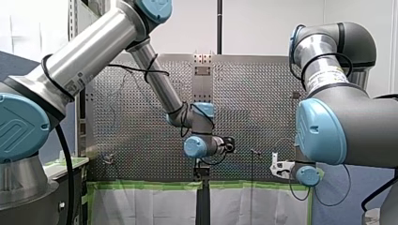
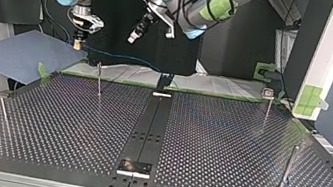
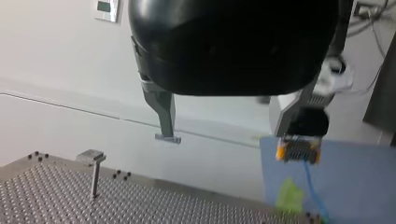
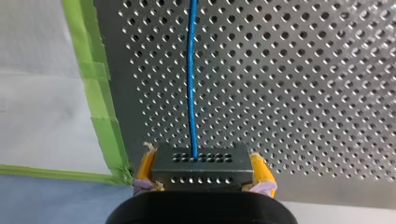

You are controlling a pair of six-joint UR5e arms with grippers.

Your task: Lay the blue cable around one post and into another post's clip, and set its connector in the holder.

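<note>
My right gripper [image 4: 204, 173] is shut on a dark grey connector [image 4: 201, 164], held between its yellow pads [image 4: 146, 166]. The blue cable [image 4: 191, 70] runs straight out of the connector, over the perforated table. In the top view the right gripper [image 2: 78, 43] hangs beyond the table's far edge at the left, and the cable [image 2: 124, 57] trails right toward the middle. My left gripper [image 2: 134, 37] hovers above the far edge with nothing in it. In the left wrist view its metal fingers [image 3: 164, 116] stand wide open, and the connector [image 3: 299, 149] shows ahead of them.
Thin posts stand on the table [image 2: 207, 145]: one at far left [image 2: 99, 82], one with a clip top at far right [image 2: 267, 105], one at near right [image 2: 287, 168], one at near left [image 2: 4, 116]. A black bracket [image 2: 134, 166] sits on the centre strip. A blue panel [image 2: 19, 52] lies beyond the left corner.
</note>
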